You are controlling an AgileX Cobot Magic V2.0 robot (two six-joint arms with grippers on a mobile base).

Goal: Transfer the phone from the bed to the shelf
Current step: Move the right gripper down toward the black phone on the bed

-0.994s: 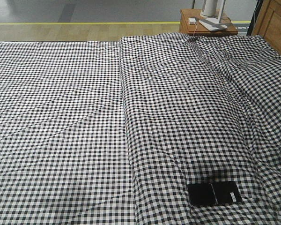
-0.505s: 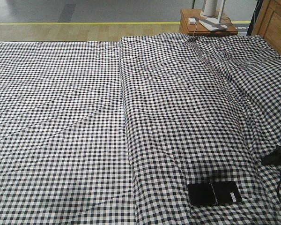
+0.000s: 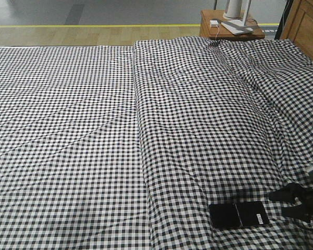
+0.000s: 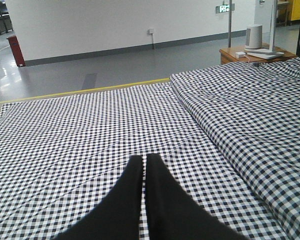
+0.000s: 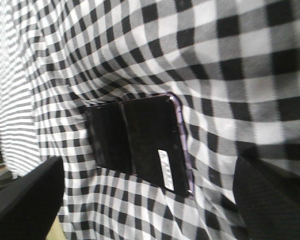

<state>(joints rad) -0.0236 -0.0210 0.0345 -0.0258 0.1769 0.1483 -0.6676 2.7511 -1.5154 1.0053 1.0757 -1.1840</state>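
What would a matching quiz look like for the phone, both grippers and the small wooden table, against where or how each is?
1 phone
2 left gripper
3 right gripper
4 side table

A shut, over the bed
B past the bed's far corner
C flat on the bed
D open, beside the phone

Pairs: 1-C, 2-A, 3-D, 4-B

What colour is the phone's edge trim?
Pinkish-purple metallic along the phone rim, around a glossy black face; clearest in the right wrist view.
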